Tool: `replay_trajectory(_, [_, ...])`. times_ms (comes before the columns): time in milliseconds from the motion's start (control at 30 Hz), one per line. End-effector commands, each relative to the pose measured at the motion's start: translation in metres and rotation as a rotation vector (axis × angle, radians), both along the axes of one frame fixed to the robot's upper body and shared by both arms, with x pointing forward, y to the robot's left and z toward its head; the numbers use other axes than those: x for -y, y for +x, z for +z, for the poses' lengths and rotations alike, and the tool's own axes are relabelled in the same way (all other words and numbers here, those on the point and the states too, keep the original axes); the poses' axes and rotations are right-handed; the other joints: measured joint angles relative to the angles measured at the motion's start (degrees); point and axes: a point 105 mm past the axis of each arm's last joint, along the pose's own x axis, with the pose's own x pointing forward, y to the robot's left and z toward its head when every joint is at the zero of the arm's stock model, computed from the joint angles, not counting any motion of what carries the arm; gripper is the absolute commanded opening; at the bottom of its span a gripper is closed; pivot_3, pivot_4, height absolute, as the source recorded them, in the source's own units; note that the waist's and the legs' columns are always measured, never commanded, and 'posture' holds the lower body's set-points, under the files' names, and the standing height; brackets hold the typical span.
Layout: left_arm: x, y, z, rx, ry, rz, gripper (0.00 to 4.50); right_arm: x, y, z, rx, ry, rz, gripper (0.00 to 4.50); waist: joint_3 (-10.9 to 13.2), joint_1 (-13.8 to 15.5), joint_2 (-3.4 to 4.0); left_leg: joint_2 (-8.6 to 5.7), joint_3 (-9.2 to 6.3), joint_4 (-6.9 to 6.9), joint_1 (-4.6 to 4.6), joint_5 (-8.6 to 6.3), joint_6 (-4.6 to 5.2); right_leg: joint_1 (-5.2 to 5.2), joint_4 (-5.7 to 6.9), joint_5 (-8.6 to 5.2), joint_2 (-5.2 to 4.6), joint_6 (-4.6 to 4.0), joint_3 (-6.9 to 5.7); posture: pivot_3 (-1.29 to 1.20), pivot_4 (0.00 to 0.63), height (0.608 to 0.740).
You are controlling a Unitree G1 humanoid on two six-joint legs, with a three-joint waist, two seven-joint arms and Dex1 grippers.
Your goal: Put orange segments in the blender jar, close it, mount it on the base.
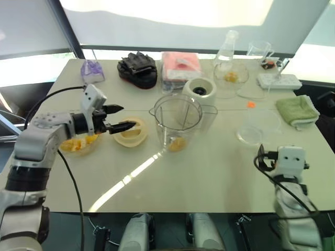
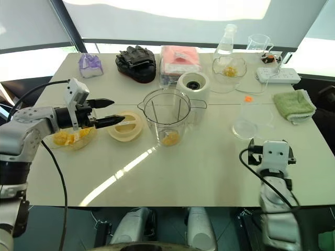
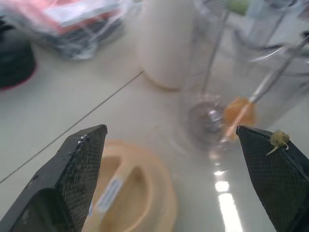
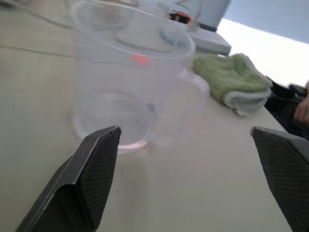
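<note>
A: At the middle of the table, any trouble ahead for the blender jar [image 1: 163, 128]?

B: Likely yes. Stands upright and uncovered, with just a few orange segments [image 1: 177, 144] at its bottom and the base [image 1: 200, 90] right behind it, bare. Easy to tip or shove with a sideways sweep of the left gripper [image 1: 125, 117], hanging just beside its wall.

A: And over at the lid [image 1: 133, 137]?

B: Lies flat right under that claw, handle up. Could skate away across the smooth tabletop under a slanted pinch, or bump the jar.

A: Anything about the fruit?

B: More segments piled in the wavy glass bowl [image 1: 70, 151] below the left forearm. Slippery by the look of them, so apt to slide out of a loose pinch and land on the table. Worth noting a small scrap of pulp [image 3: 278, 139] stuck to one fingertip.

A: State of that claw?

B: Spread wide, clamped on nothing, touching nothing so far as can be told.

A: And the right gripper [image 4: 185, 131]?

B: Also gaping wide and empty, low near the table's front right corner, facing a clear mug [image 4: 125, 72] without touching it. Might knock that mug over with a careless push forward.
</note>
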Motion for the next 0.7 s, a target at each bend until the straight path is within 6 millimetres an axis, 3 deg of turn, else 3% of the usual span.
replay_trajectory(33, [-0.018,0.013,-0.014,0.045,0.207,-0.023,4.50,-0.007,-0.028,0.031,-0.090,0.020,0.237,4.46,-0.1,0.2,-0.14,0.00,-0.03,0.00,0.03,0.00,0.01,0.07,-0.03,-0.01,0.01,-0.01,-0.03,0.00,0.150,0.740])
replay_trajectory(133, [-0.016,0.030,-0.023,0.057,0.302,-0.090,4.50,0.004,-0.040,0.062,-0.096,0.031,0.298,4.46,-0.1,0.6,-0.47,0.04,-0.04,0.03,0.07,-0.01,0.01,0.14,-0.08,-0.01,0.00,-0.06,-0.07,0.00,0.150,0.740])
replay_trajectory(300, [-0.002,0.051,-0.023,0.058,0.384,-0.193,4.50,-0.005,-0.040,0.099,-0.030,0.118,0.377,4.46,-0.1,1.5,-1.18,0.23,-0.07,0.11,0.00,0.00,0.03,0.13,-0.17,0.09,0.05,-0.21,-0.20,0.00,0.150,0.740])
replay_trajectory(500, [0.010,0.065,-0.034,0.011,0.582,-0.248,4.50,-0.052,-0.056,0.125,-0.065,0.327,0.629,4.46,-0.1,1.7,-1.19,0.28,-0.04,0.02,-0.20,-0.22,0.38,0.04,-0.31,0.08,0.10,-0.18,-0.28,0.00,0.150,0.740])
replay_trajectory(700, [0.024,0.067,-0.038,-0.047,0.562,-0.265,4.50,-0.082,-0.066,0.144,-0.031,0.412,0.743,4.46,-0.1,1.7,-1.28,0.43,-0.04,0.05,-0.58,-0.28,0.48,0.01,-0.87,0.23,0.08,0.08,-0.33,0.00,0.150,0.740])
